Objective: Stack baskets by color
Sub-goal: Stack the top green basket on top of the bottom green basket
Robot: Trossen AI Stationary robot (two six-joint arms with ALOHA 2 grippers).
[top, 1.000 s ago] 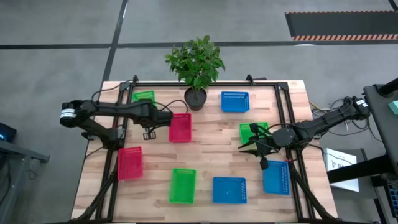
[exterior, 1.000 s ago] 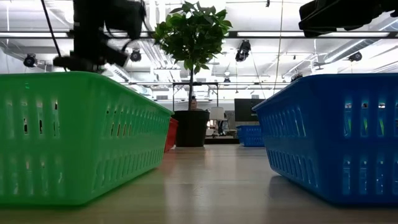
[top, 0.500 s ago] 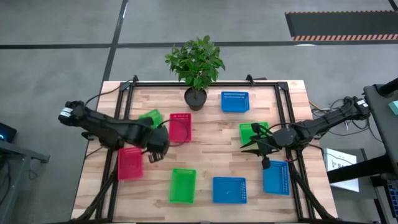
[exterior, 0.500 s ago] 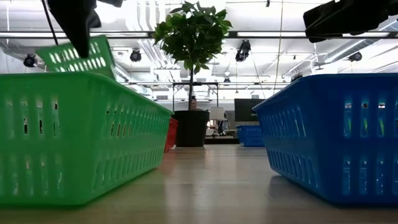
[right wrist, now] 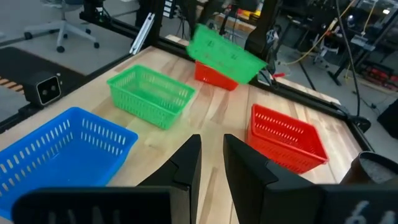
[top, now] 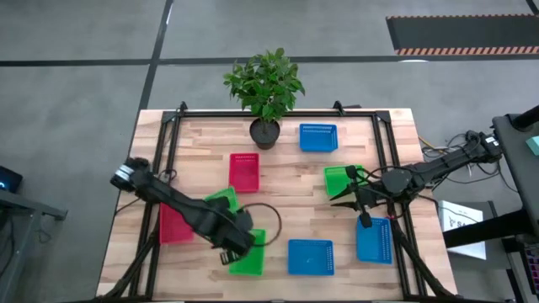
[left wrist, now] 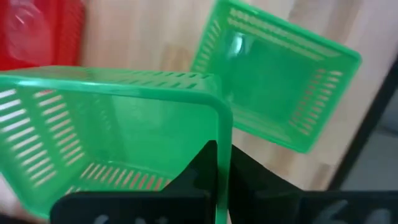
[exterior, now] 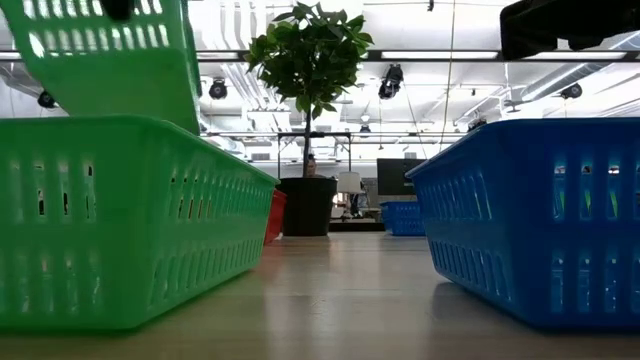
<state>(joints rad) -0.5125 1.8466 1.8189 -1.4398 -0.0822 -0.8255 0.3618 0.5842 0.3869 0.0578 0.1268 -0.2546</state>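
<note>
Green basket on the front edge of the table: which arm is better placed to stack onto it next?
Left. Its gripper is shut on the carried green basket, held right beside the front green basket. The right gripper sits far across the table by another green basket, holding nothing.

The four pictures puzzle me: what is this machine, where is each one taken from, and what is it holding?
It is a robot with two dark arms at a wooden table. One camera looks straight down, one sits at table height, and one rides on each wrist. Red, green and blue baskets and a potted plant lie on the table. The left gripper is shut on a green basket, carried tilted in the air near another green basket. The right gripper waits by a third green one, holding nothing that I can see.
</note>
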